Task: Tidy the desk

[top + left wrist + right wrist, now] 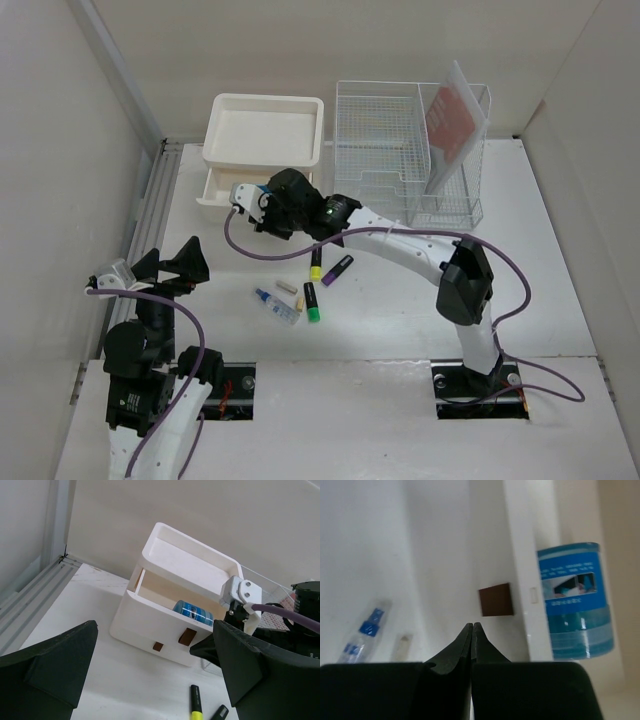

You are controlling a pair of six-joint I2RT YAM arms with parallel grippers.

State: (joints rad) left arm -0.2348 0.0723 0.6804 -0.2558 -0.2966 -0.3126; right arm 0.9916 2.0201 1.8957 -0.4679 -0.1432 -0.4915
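- Loose items lie mid-desk: spray bottle (pixel 277 305), green highlighter (pixel 311 302), yellow highlighter (pixel 316 262), purple marker (pixel 337 268). The right arm's forearm passes just over them, so a low swing could likely sweep them aside or off.
- The drawer box (pixel 262 130) looks light. A push on the drawer front (pixel 165 645) may slide the whole box back instead of closing the drawer.
- The tips could slip off the flat front near the brown handle (pixel 496 599) and skid sideways.
- The blue canister (pixel 193 611) lies in the open drawer. If it sits high it may jam under the tray top; can't tell the clearance.
- Left gripper (pixel 170 265): near left of the desk, jaws spread wide, nothing between them, touching nothing.
- Right gripper (pixel 472 626): fingers pressed together, nothing pinched, tips aimed at the drawer front just by the brown handle. Can't tell whether they touch it.
- The desk (pixel 560 250) is the white top under everything, with the drawer box and wire rack (pixel 410 150) at its far edge.
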